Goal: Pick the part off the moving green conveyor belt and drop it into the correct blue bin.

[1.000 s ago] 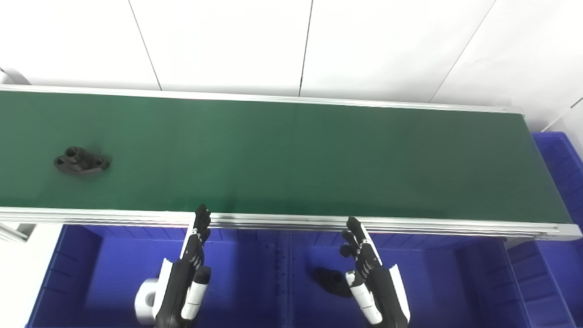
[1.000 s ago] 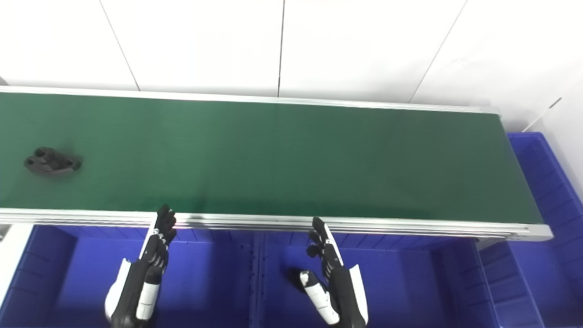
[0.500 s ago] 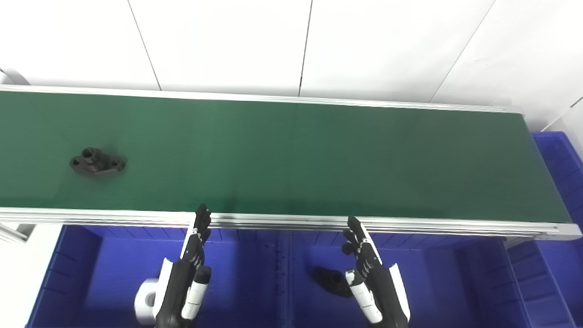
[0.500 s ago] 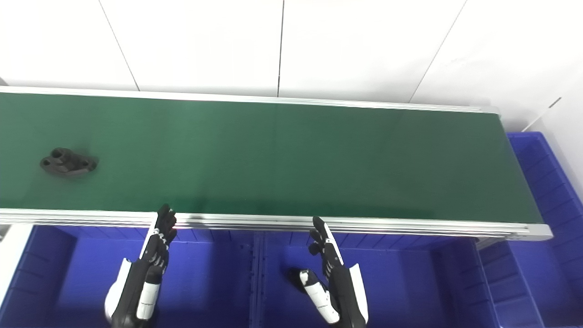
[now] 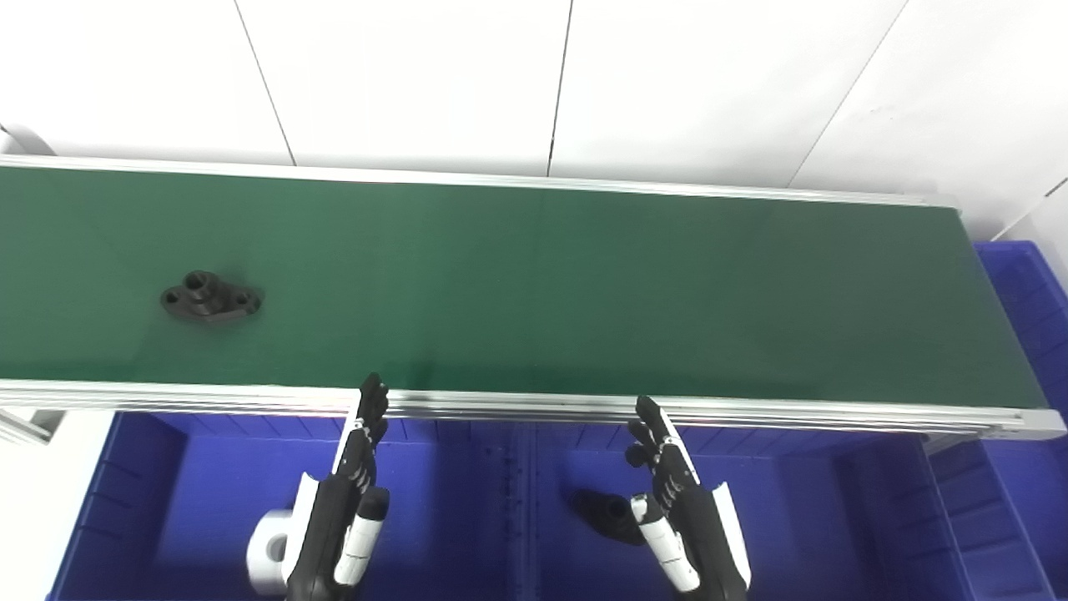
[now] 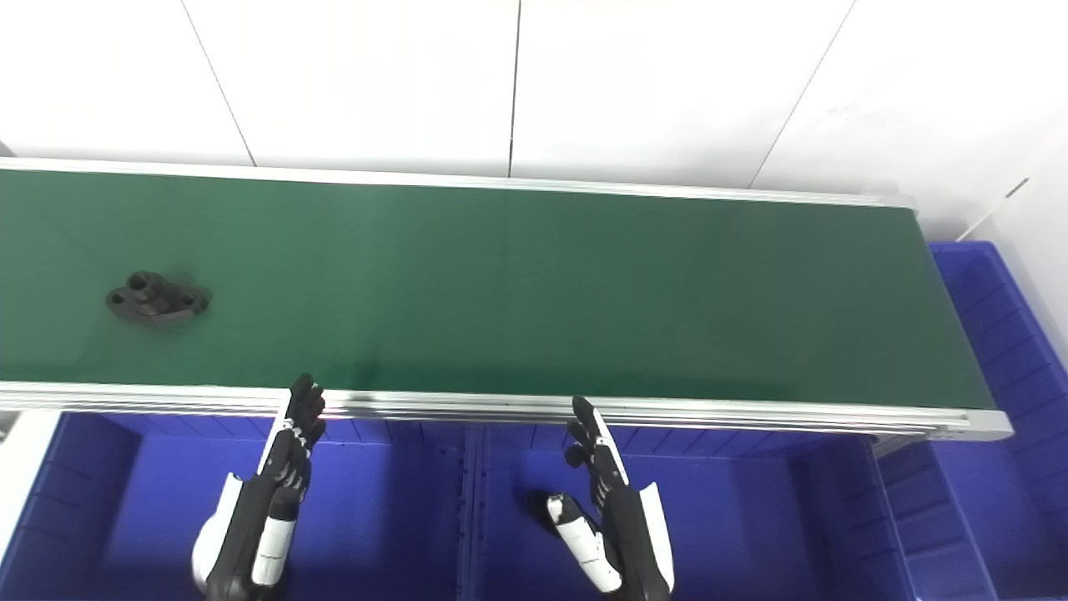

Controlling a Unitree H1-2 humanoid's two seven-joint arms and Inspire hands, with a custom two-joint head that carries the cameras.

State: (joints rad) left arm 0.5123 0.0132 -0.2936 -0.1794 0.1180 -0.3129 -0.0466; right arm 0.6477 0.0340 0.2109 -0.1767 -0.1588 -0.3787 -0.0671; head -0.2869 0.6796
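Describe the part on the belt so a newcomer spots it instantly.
Find the long green conveyor belt; near its left end lies a small black part, a flat flange with a raised hollow hub. A similar black part lies in the blue bin below.

Matt green belt (image 5: 584, 292), metal rail (image 5: 751, 411), glossy blue plastic bin (image 5: 200, 484)

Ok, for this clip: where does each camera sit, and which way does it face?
Left eye view: on the head, looking down and forward over the belt; the left hand and right hand rise from the bottom edge over the bins.
Right eye view: beside it, a little to the right, same downward aim; the same hands show, shifted left.
Shared: belt, black part at its left, bins, white wall.
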